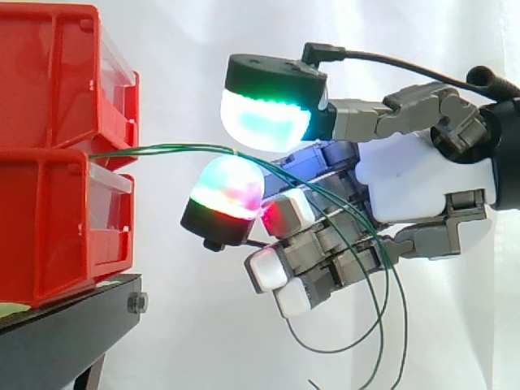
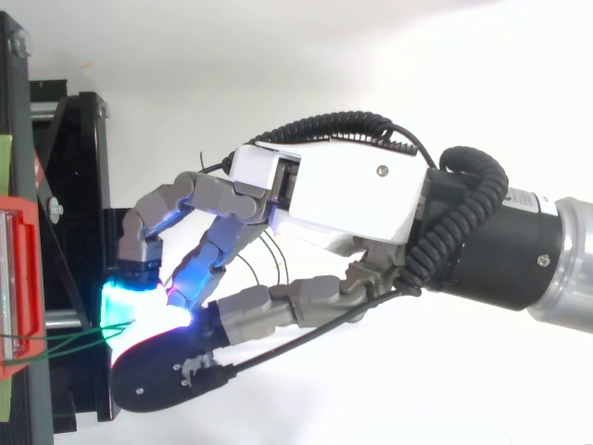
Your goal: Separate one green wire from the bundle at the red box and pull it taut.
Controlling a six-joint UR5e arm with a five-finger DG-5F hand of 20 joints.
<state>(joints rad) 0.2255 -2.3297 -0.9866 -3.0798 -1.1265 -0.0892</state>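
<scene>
Hand (image 1: 416,175) w/ pinch on green wire (image 1: 162,148)

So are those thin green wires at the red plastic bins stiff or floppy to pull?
Probably floppy: below the hand the thin green wires hang in loose loops. Likely springy: from the red plastic bins they span the gap barely sagging.

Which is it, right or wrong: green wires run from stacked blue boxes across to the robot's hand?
Wrong in one respect: the boxes are red, not blue, as the side view shows. The rest holds: the green wires run from the stacked red boxes across to the hand.
</scene>
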